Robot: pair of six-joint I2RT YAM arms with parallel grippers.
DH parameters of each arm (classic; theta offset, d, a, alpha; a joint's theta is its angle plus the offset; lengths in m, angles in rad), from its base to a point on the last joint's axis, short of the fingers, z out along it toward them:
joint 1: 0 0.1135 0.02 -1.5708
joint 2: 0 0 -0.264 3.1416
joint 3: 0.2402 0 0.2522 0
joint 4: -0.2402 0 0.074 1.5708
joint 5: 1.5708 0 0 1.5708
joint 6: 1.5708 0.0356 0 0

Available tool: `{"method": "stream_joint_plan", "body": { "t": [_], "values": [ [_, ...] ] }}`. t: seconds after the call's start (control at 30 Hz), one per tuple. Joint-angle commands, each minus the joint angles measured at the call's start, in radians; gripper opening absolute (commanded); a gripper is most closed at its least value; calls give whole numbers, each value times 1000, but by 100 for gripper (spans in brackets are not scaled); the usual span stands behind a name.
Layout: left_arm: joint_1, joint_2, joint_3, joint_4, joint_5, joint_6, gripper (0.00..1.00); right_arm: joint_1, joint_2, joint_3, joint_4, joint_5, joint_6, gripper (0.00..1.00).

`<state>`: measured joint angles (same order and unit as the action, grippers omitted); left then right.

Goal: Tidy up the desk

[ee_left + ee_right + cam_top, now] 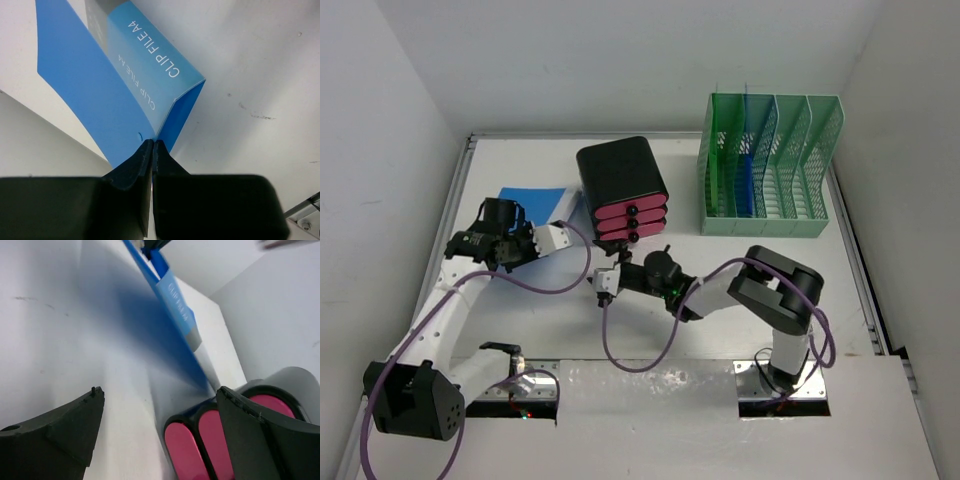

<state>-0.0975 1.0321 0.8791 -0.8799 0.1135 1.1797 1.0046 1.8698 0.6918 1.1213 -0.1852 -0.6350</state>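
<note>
Blue clip file [125,75] pinched by left claw [152,144], near edge hidden in top view; right claw [160,390] gaping, empty.

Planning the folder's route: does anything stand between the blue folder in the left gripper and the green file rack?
Yes. The black drawer box stands beside the folder, directly between it and the file rack. The open right gripper hangs just in front of that box. Lifting the folder over it looks likely needed.

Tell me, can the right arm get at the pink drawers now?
Probably yes: the right pincer is open close before the pink drawers, nothing between; the blue clip file is aside in the left pincer.
</note>
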Motion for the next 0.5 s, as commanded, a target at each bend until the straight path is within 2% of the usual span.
{"method": "stream_joint_plan", "body": {
  "t": [0.0, 0.13, 0.37, 0.47],
  "values": [
    [-5, -3, 41, 13, 31, -3, 0, 3, -132, -46, 152, -54, 81, 90],
    [-5, -3, 61, -16, 54, 4, 0, 3, -115, -8, 49, -71, 60, 89],
    [-5, -18, 121, -189, 78, -2, 0, 3, 63, 237, -139, -77, -61, 86],
    [-5, -35, 129, -256, 80, 5, 0, 3, 114, 282, -155, -85, -74, 85]
  ]
}}
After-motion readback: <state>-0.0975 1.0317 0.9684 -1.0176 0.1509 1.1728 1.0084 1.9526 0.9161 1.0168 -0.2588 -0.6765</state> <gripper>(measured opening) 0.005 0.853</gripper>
